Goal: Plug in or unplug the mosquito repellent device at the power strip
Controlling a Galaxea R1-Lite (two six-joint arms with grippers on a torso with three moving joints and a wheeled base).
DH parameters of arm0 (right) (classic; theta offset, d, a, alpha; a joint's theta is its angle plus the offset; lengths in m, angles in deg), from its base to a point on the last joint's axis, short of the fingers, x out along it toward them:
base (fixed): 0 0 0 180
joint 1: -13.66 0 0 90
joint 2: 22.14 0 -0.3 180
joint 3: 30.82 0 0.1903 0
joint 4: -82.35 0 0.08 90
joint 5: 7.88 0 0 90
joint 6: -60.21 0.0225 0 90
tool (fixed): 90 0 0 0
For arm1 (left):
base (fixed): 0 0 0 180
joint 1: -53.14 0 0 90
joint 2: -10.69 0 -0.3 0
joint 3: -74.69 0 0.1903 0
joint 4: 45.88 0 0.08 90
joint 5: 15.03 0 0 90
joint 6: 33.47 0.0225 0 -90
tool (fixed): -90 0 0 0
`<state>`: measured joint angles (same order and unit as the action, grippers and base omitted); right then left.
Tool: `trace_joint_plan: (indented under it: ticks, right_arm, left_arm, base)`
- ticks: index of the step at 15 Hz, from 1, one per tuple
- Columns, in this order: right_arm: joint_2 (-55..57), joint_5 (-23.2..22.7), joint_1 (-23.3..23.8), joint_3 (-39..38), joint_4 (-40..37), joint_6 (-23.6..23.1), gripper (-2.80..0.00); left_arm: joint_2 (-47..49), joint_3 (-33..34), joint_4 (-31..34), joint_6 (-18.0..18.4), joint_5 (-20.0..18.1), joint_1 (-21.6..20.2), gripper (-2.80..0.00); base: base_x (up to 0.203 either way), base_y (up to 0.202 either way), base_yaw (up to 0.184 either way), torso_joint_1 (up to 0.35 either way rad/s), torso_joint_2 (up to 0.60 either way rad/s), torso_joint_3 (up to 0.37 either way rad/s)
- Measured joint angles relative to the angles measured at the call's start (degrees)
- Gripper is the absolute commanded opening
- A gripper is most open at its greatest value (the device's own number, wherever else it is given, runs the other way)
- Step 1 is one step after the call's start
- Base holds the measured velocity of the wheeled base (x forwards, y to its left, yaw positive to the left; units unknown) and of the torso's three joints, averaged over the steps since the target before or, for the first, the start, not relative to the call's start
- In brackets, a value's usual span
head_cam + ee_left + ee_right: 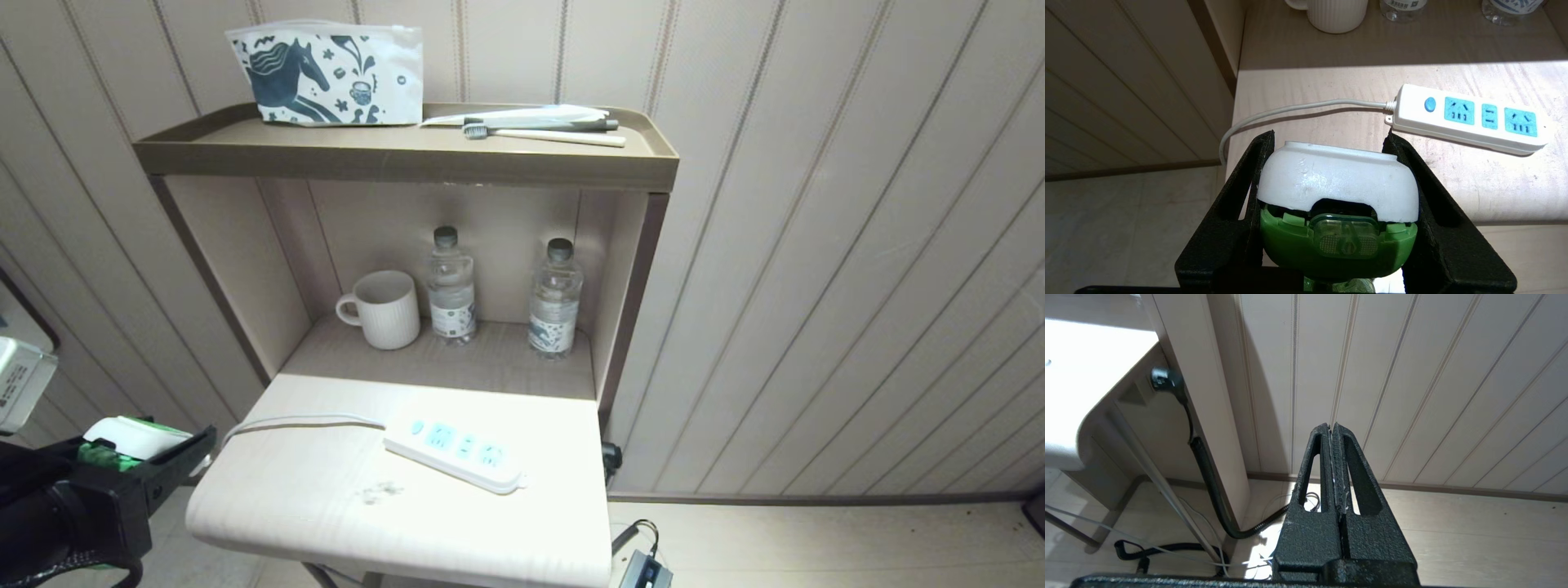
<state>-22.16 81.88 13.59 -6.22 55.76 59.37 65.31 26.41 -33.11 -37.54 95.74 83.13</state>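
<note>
My left gripper (1331, 139) is shut on the mosquito repellent device (1337, 192), its black fingers pressed to both sides of the white cap above the green body. In the head view the device (131, 441) and left gripper (200, 445) hang off the table's left edge, apart from the power strip. The power strip (453, 449) lies flat on the light tabletop, white with light blue sockets and a round blue button (1429, 104); nothing is plugged into it (1470, 118). Its white cord (302, 422) runs left. My right gripper (1331, 426) is shut on nothing, low beside the table.
A ribbed white mug (384, 309) and two clear water bottles (451, 284) (555, 298) stand in the alcove behind the strip. A printed pouch (326, 73) and toothbrushes (543, 131) lie on the top shelf (245, 151). Black cables (1208, 473) trail on the floor by the table leg.
</note>
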Motion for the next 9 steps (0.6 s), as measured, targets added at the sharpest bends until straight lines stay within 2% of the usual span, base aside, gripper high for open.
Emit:
trace_joint_plan:
  ticks: [9]
  right_arm:
    - [0.00,0.02,0.00,-0.02,-0.01,0.18,-2.80]
  left_arm:
    - [-2.28,-3.25,1.68,0.06,-0.04,0.05,-2.80]
  base:
    - [0.000,0.000,0.000,-0.206,0.49,0.278]
